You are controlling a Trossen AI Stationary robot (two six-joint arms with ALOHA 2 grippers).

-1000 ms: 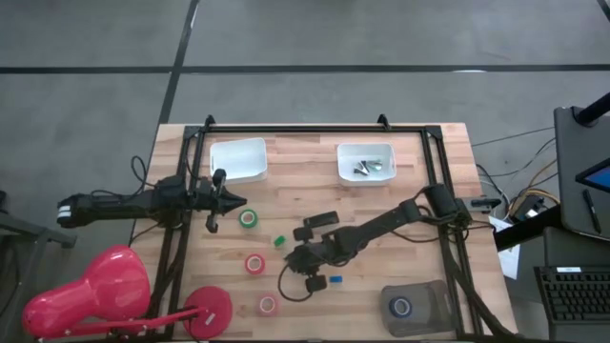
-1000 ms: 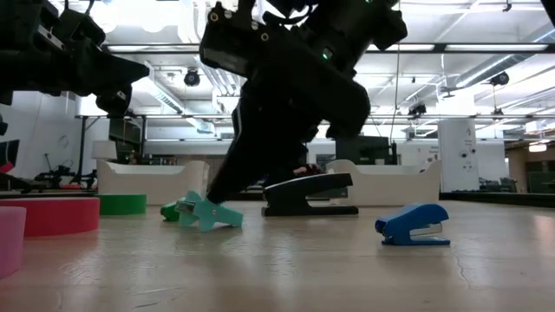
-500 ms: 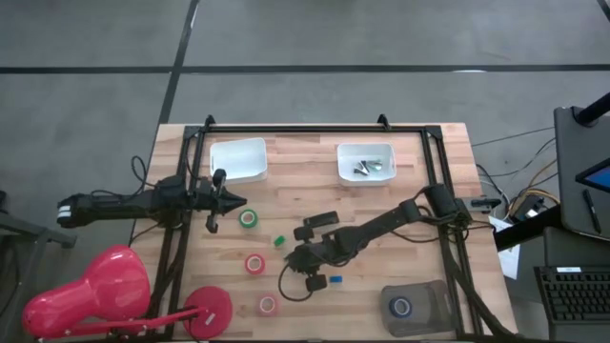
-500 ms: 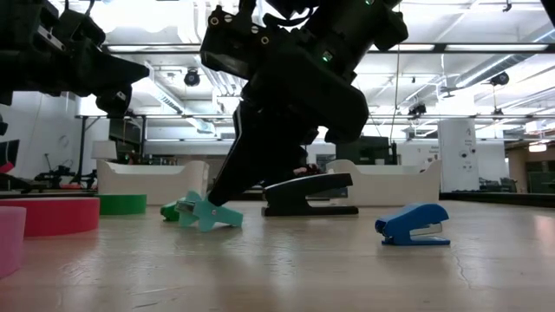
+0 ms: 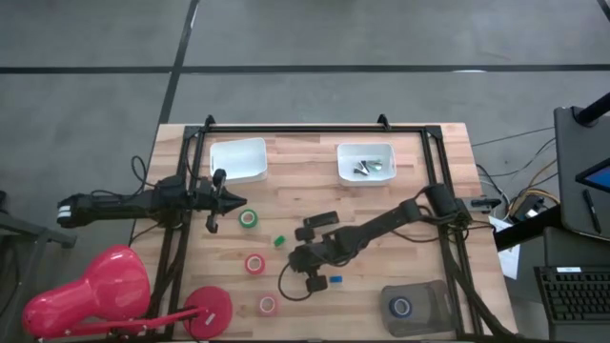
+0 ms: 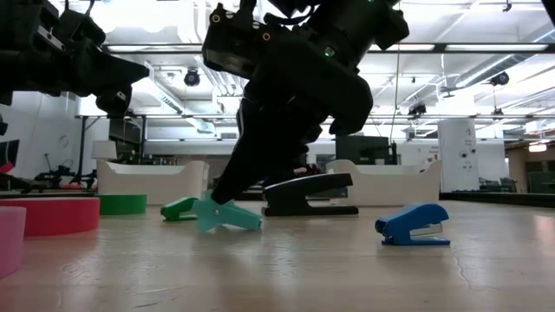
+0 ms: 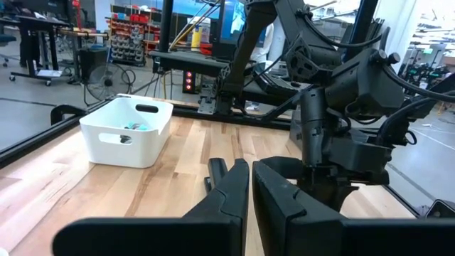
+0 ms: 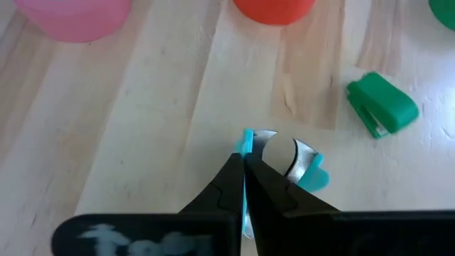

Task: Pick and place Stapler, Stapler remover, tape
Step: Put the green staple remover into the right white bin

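Note:
My right gripper (image 8: 245,160) is shut on the teal staple remover (image 8: 284,153) in the middle of the table, just near-left of the black stapler (image 5: 317,226). The stapler lies flat on its base (image 6: 310,209). In the high view the arm hides the remover. Green tape (image 5: 249,218), red tape (image 5: 254,263) and pink tape (image 5: 267,305) lie flat to the left. My left gripper (image 5: 217,198) hovers shut above the table's left side, beside the green tape. My right gripper pinches the staple remover by one teal wing (image 8: 247,141) between its two fingertips, slanting down from the table's right. The metal claws (image 8: 279,151) stick out beside the fingers. The remover's lower edge (image 6: 230,225) rests on the table, slightly tilted.
A small green stapler (image 8: 382,103) lies just left of the remover and a small blue one (image 6: 414,224) to its near right. Two white bins (image 5: 238,157) (image 5: 367,160) stand at the far side. A grey holder with a blue ring (image 5: 410,307) sits near-right, a red stand (image 5: 205,310) near-left.
My right gripper has dragged the staple remover a short way along the table toward the right edge, away from the small green stapler that it stood in front of. The gripper has closed on it.

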